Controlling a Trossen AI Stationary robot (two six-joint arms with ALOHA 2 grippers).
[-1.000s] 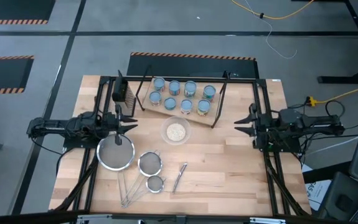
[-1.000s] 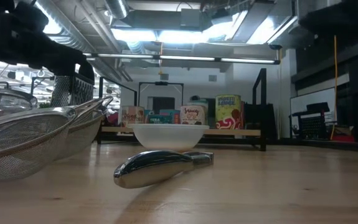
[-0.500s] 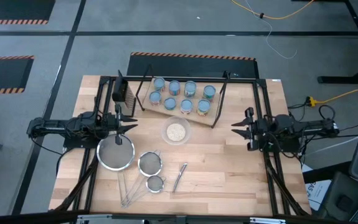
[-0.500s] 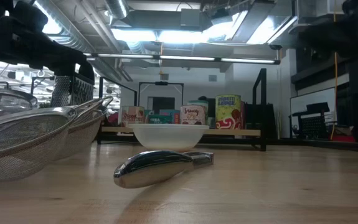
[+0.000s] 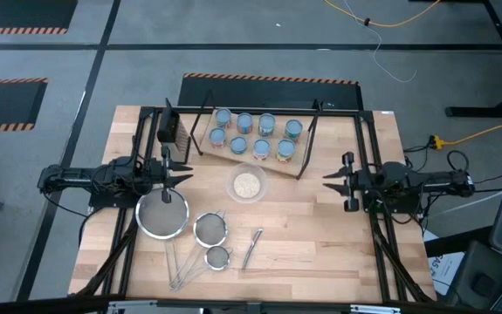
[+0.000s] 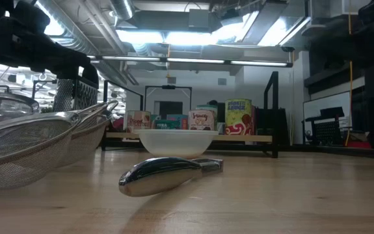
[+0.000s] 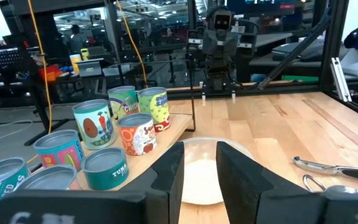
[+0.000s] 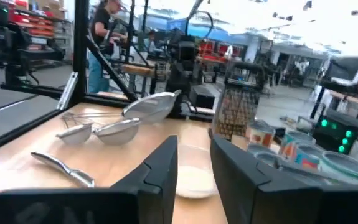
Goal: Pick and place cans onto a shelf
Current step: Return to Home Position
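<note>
High view, with low and wrist views: eight cans (image 5: 255, 135) stand on the shelf (image 5: 200, 145), both arms at the sides

Nearest the front edge of the worktop (image 5: 320, 249) lie three steel mesh strainers (image 5: 162, 215) and a metal spoon (image 5: 251, 248), none of them part of the job. Beyond these, at mid-worktop, stands a clear bowl (image 5: 246, 185) of beige grains.

Level with the bowl, the left gripper (image 5: 185, 172) hangs at the left side, just past the far rim of the largest strainer. The right gripper (image 5: 329, 179) hangs at the right side, well apart from every object. Both point inward towards the bowl. Each wrist view shows that arm's own fingers parted, with the bowl visible through the bare gap between them. Both pairs are released and grasp nothing.

Farthest back, the shelf spans the rear of the worktop. Eight cans stand upright on its board in two rows of four, pale blue tops upward. The low view shows some of them in a line beyond the bowl. A dark grater (image 5: 169, 128) stands just beside the shelf's left end.

No view shows a can on the worktop or in either gripper. The placing therefore appears complete, with nothing left to carry. All that seems left is for the arms to settle at their rest positions.
</note>
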